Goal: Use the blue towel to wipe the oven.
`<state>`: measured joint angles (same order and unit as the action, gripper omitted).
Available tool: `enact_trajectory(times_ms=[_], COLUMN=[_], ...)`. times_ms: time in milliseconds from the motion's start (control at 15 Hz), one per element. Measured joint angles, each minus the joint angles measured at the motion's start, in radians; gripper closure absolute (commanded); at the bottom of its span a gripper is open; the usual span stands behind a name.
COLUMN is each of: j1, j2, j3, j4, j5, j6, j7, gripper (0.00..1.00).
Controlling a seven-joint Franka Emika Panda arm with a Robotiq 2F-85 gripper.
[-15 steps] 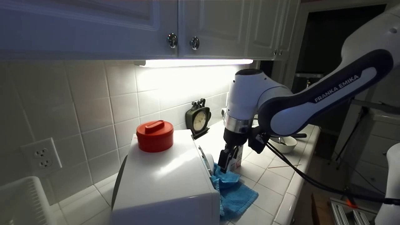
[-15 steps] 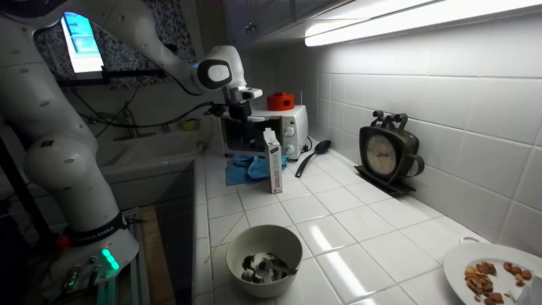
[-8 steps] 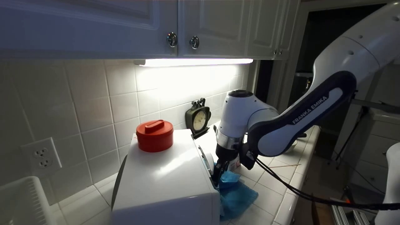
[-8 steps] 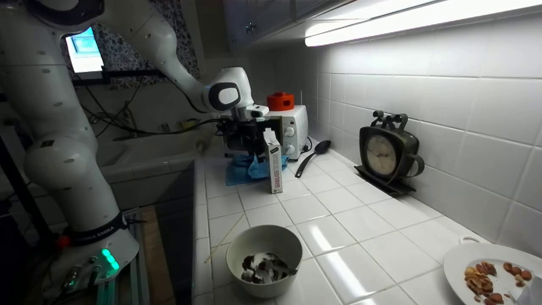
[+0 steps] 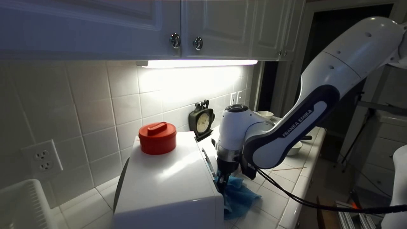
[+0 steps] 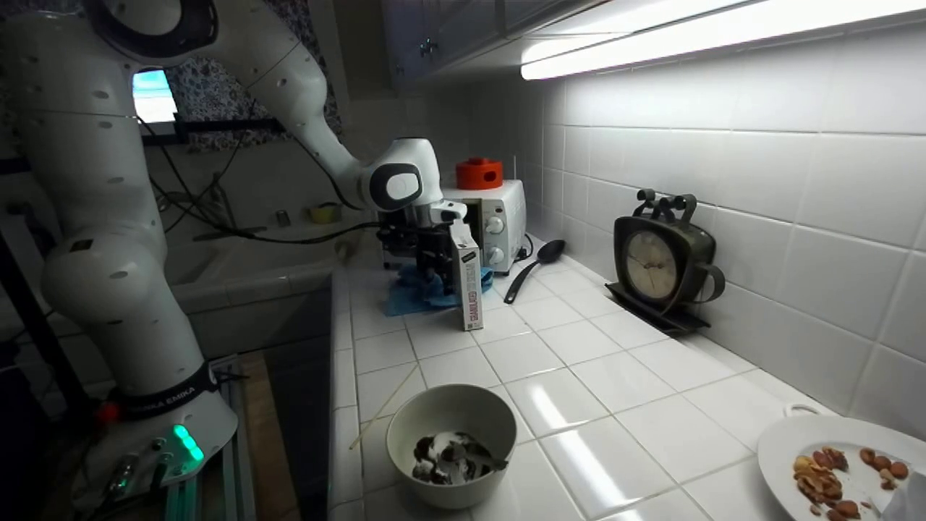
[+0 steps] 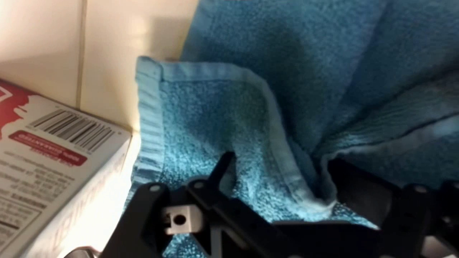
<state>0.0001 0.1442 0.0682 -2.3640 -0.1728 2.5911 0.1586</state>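
The blue towel (image 5: 241,197) lies crumpled on the counter in front of the white toaster oven (image 5: 171,181). It also shows in an exterior view (image 6: 406,295), partly behind a box. In the wrist view the towel (image 7: 304,53) fills most of the picture, with a raised fold between the fingers. The oven (image 6: 515,230) shows its knobs in an exterior view; my arm hides much of its front. My gripper (image 7: 281,161) is open, fingers down at the towel on both sides of the fold. In an exterior view the gripper (image 5: 222,186) is close against the oven front.
A sugar box (image 6: 469,282) stands right beside the towel and gripper, also in the wrist view (image 7: 46,172). A red container (image 5: 157,140) sits on the oven. A black spoon (image 6: 535,271), a clock (image 6: 658,260) and a bowl (image 6: 401,463) are on the counter. Cabinets (image 5: 219,28) hang above.
My arm has moved down and toward the oven, bringing the gripper from above the towel down onto it. The towel has shifted slightly and is more bunched. Other objects have not moved.
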Motion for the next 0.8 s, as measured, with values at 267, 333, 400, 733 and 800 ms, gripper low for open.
enact_trajectory(times_ms=[267,333,400,733,800], j1=[0.002,0.005,0.008,0.029,0.030], j2=[0.006,0.005,0.004,-0.034,-0.051], j3=[-0.004,-0.004,-0.004,-0.006,-0.006], j4=[0.016,0.020,0.023,0.025,0.021], j5=[0.005,0.007,0.008,0.007,0.013], j6=[-0.017,-0.023,-0.034,-0.097,-0.098], j7=[-0.017,-0.017,-0.016,0.017,0.021], gripper=[0.90,0.98,0.99,1.00,1.00])
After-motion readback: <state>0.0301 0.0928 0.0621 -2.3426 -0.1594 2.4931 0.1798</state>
